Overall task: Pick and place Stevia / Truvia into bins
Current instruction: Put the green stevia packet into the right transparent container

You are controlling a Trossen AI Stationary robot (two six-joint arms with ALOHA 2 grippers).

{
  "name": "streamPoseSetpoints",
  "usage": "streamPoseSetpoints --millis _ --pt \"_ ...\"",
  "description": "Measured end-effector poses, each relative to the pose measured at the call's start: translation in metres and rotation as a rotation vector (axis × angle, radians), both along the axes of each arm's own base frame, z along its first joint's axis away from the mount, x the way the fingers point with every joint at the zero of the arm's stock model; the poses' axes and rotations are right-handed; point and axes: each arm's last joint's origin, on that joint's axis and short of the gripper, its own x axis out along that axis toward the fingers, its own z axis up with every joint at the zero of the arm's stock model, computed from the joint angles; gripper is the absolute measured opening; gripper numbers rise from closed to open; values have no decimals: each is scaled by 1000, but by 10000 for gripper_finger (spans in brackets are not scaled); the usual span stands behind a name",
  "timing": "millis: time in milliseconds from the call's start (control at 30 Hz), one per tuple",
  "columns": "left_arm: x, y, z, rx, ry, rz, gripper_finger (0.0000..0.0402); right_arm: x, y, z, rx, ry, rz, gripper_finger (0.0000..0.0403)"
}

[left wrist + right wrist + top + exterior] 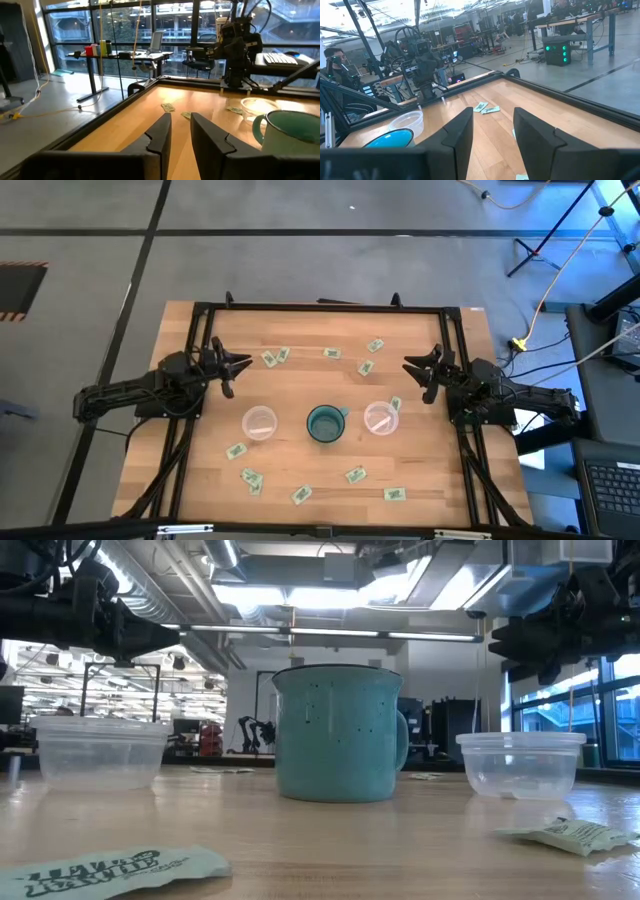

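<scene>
Several pale green and white Stevia packets lie flat across the table, some near the far edge (332, 353) and some near the near edge (354, 474); one leans against the right cup (395, 404). Two clear cups stand upright on the table, the left one (259, 423) and the right one (381, 418), either side of the teal mug (325, 423). My left gripper (236, 374) hovers open at the table's left side, above and beyond the left cup. My right gripper (420, 376) hovers open at the right side, mirrored. In the wrist views both the left gripper (180, 135) and the right gripper (492, 132) hold nothing.
A black frame (320, 307) runs along the table's far edge and sides. In the low view the mug (340, 732) stands between the two cups (98, 752) (520, 762), with packets in front (110, 872) (570, 835). A person sits beyond the table (332, 57).
</scene>
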Motion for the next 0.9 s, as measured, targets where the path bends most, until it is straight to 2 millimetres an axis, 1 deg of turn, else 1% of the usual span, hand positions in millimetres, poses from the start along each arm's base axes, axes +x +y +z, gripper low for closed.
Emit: streamPoseSetpoints --millis 767,900 --pt "0 0 0 13 5 2 67 0 0 0 4 -1 0 145" --pt "0 0 0 27 11 2 65 0 0 0 53 -18 3 145"
